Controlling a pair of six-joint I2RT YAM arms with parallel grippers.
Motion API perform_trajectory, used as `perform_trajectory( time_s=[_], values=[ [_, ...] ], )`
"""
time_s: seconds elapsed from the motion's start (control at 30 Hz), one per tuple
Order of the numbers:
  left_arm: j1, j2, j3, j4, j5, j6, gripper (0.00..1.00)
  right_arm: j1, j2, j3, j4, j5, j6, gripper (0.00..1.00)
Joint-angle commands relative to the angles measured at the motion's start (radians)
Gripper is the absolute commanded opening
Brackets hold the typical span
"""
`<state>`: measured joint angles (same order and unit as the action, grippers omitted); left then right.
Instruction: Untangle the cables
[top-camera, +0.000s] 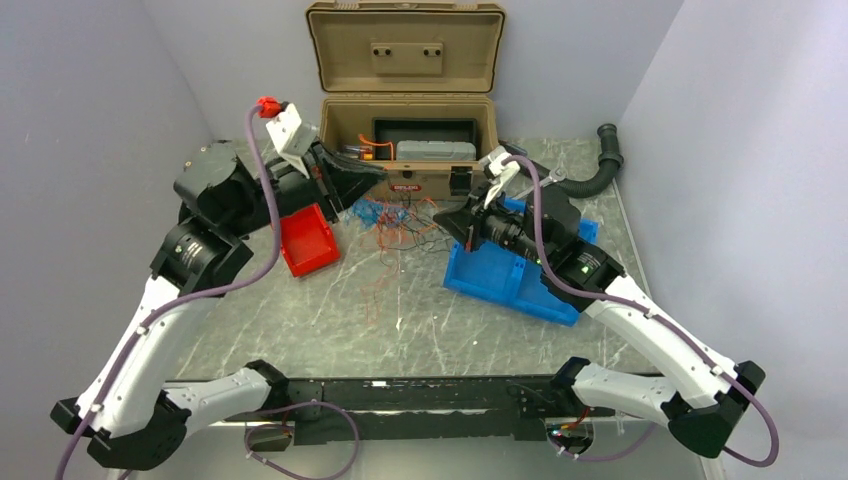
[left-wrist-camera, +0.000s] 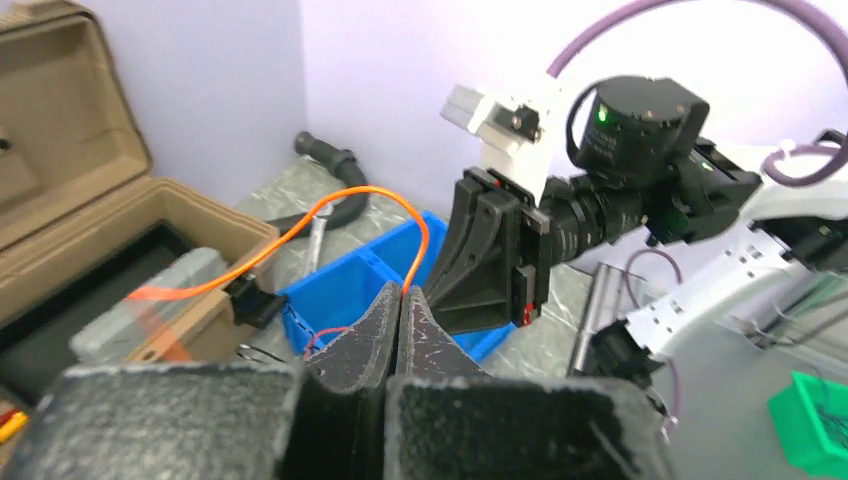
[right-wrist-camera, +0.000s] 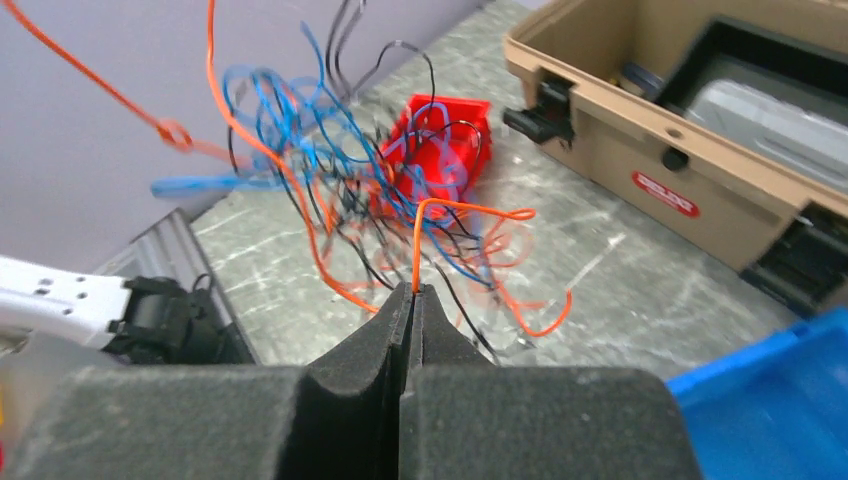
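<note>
Robotics lab, a staged test cell. Plain pale walls (top-camera: 90, 120) close in a grey marbled tabletop (top-camera: 420, 320) on 3 sides. 2 white-and-black arms, left arm (top-camera: 150, 330) and right arm (top-camera: 650, 330), sit bolted to a black rail (top-camera: 420, 395) at the near edge, with purple leads (top-camera: 262, 190) running along them. Green status light (left-wrist-camera: 601, 113) on the right arm's wrist. Props, not household goods:
- tan hard case (top-camera: 420, 182), lid up
- red bin (top-camera: 308, 240)
- blue bin (top-camera: 500, 275)
- green bin (left-wrist-camera: 815, 420), low in the left wrist view
- black corrugated hose (top-camera: 600, 175), back right corner
- thin orange, blue and black cables (top-camera: 400, 220), tangled mid-tabletop
</note>
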<state>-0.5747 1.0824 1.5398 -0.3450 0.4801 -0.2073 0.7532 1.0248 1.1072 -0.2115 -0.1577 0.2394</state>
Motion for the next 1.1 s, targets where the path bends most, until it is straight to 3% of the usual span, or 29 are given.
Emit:
perform_trajectory(
  time_s=[0.0,0.37,0.63,1.07],
  values=[
    [-0.005,0.073,-0.09,-0.008,0.119,-0.051,0.0,0.0,-0.034,-0.007,0.155,-0.156,-0.02,0.0],
    [-0.011,0.114,-0.108,-0.018,0.156,-0.051,0.0,0.005,0.02,0.0,0.202,-0.301,-0.073,0.0],
    [-0.016,0.099,-0.137,0.024,0.198,-0.09,0.0,0.008,0.053,-0.003,0.189,-0.172,-0.084,0.0],
    [-0.021,0.094,-0.152,0.031,0.203,-0.1,0.0,0.011,0.067,-0.044,0.283,-0.268,-0.093,0.03]
  ],
)
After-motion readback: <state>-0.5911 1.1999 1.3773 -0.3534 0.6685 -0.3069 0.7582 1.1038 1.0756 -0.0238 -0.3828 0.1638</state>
